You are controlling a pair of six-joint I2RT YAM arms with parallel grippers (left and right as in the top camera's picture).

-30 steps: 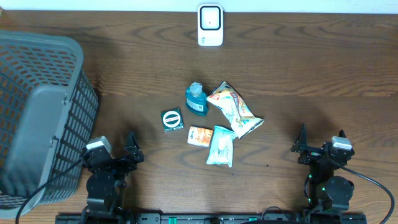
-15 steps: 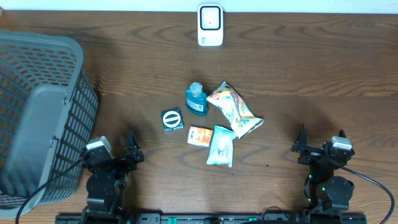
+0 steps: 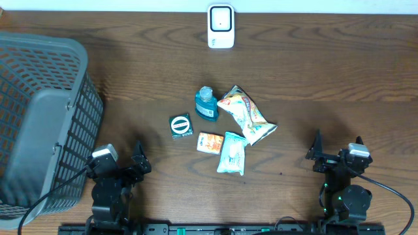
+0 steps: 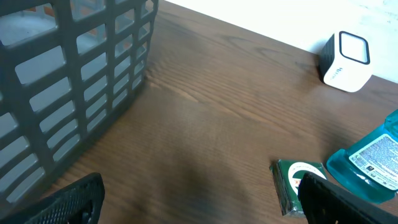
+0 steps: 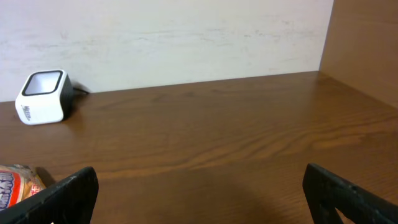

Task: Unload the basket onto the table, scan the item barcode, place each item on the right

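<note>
- At the lower edge of the overhead frame, the left gripper [image 3: 139, 158] and the right gripper [image 3: 315, 153] each stood with jaws spread wide and nothing between them. Both were held well above the dark wooden table [image 3: 326, 78], well apart from the goods.
- Judged from that, the task was at its very start. No item was lifted and no barcode was shown, so picking, turning and presenting all remained.
- The candidates lay in a loose cluster at mid-frame:
  - a flat green square packet with a round white label [image 3: 181, 125]
  - a small orange packet [image 3: 209, 142], just beside a pale teal-and-white pouch [image 3: 232, 153]
  - a translucent blue bottle with a pale cap [image 3: 206, 103]
  - a crinkled white-and-orange snack bag [image 3: 246, 115]
- No barcode could be made out on any of them at this size; it may have faced downward.
- At the left edge stood a grey plastic lattice basket [image 3: 39, 117].
- At top centre sat the white boxy scanner with a dark window [image 3: 221, 26], well apart from the cluster.
</note>
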